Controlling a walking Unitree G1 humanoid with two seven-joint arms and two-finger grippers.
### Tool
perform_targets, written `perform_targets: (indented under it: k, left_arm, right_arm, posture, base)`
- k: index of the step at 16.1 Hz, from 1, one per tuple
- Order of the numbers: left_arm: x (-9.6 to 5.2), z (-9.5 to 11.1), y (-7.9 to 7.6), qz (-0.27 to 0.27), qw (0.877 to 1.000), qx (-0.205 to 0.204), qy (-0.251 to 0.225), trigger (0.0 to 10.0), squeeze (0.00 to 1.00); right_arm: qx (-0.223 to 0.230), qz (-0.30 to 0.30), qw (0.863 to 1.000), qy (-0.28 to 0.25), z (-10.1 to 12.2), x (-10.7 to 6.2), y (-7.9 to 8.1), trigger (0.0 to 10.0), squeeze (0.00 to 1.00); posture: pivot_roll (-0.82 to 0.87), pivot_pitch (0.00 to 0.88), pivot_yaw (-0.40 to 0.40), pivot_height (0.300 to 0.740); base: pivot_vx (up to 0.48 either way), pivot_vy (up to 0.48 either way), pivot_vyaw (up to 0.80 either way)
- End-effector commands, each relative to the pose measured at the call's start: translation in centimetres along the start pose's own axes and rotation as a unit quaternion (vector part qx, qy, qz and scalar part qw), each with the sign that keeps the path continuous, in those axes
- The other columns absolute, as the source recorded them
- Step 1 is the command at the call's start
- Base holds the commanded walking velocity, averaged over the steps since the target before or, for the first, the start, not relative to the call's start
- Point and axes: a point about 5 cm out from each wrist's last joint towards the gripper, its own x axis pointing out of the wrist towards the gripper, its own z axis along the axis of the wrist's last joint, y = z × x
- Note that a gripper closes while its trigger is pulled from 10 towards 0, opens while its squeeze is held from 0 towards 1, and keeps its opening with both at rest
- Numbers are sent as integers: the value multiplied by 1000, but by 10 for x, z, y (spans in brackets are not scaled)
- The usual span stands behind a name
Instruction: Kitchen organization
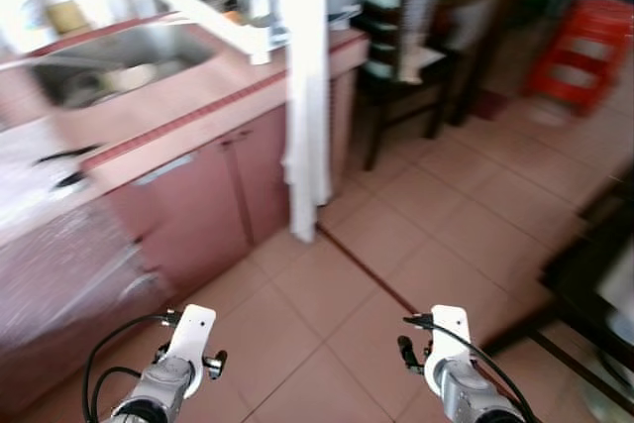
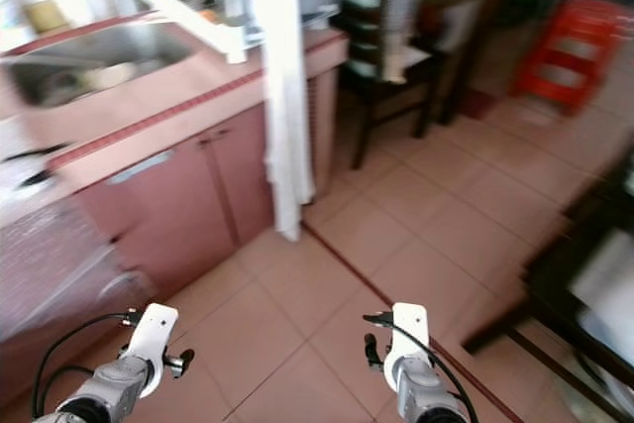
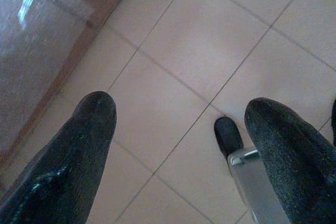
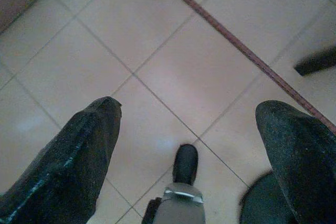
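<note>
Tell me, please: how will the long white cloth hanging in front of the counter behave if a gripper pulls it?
The white cloth hangs in long limp folds, so it is probably floppy and light. It hangs from above, in front of the counter edge, so a pull would likely swing it.

Two silver-grey arms are seen at the bottom of the head view. On the left arm [image 1: 158,383] a white plate is mounted, with a small black knob at its side and a black cable looping beside it. The right arm [image 1: 466,393] carries a similar white plate and black cable. Each claw has two black, rough-textured fingers [image 3: 68,161], rounded at the tips.
</note>
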Motion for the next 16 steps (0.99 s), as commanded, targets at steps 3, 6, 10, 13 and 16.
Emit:
perform_targets:
  k: [3, 6, 10, 13, 16]
  left_arm:
    - [0, 0, 0, 0, 1000, 10, 3, 10000, 0]
    - [0, -1, -1, -2, 1000, 11, 4, 10000, 0]
    - [0, -3, -1, -1, 1000, 11, 6, 10000, 0]
    - [0, -4, -1, -1, 1000, 15, 9, 10000, 0]
    - [0, -4, -1, -1, 1000, 16, 10, 10000, 0]
  right_arm:
    - [-1, -4, 1000, 2, -1, 0, -3, 10000, 0]
    - [1, -6, 1000, 6, -4, -1, -4, 10000, 0]
    - [2, -6, 1000, 7, -4, -1, -4, 10000, 0]
    - [4, -6, 1000, 7, -4, -1, -3, 10000, 0]
    - [4, -5, 1000, 6, -4, -1, -3, 10000, 0]
  posture:
    - [-40, 71, 17, 740]
    - [-40, 75, 15, 740]
    - [-40, 79, 17, 740]
    - [-42, 80, 21, 740]
    - [-43, 80, 20, 740]
  base:
    - [0, 0, 0]
    - [0, 0, 0]
    - [0, 0, 0]
    - [165, 0, 0]
    - [256, 0, 0]
